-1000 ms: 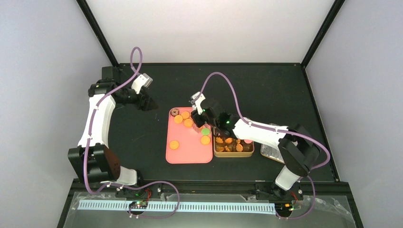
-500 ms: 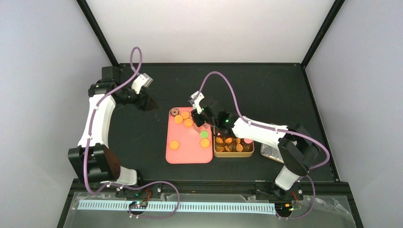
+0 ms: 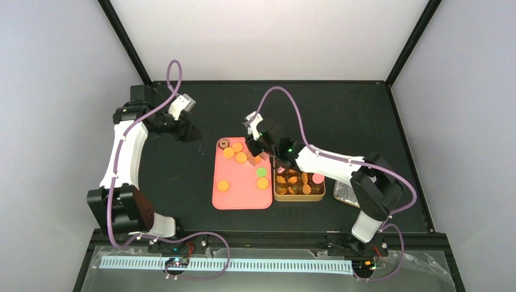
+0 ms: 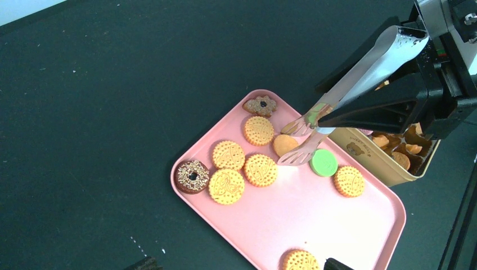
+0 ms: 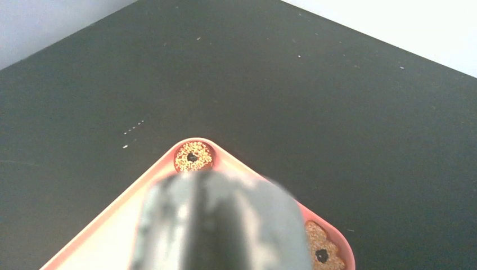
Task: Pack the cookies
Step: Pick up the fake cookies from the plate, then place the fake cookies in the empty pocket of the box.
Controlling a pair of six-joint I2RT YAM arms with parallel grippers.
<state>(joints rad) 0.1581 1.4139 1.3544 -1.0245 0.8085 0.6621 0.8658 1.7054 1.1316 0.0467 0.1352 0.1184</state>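
Observation:
Several round orange cookies (image 4: pixel 227 155), a green one (image 4: pixel 323 162) and a chocolate ring (image 4: pixel 192 176) lie on the pink tray (image 4: pixel 315 219). More cookies fill the gold tin (image 3: pixel 298 196). My right gripper (image 3: pixel 257 151) is shut on metal tongs (image 4: pixel 360 84). The tong tips stand on either side of a plain orange cookie (image 4: pixel 284 145) near the tray's far end. In the right wrist view the blurred tongs (image 5: pixel 219 225) hide most of the tray. My left gripper (image 3: pixel 192 134) hangs open to the left of the tray, holding nothing.
The gold tin (image 4: pixel 365 157) sits against the tray's right side. A clear plastic piece (image 3: pixel 348 196) lies right of the tin. A brown flower-shaped cookie (image 5: pixel 322 250) sits in the tray's far corner. Dark table surface surrounds the tray.
My right gripper has shifted the tongs slightly toward the tray's far end. The left arm has not moved.

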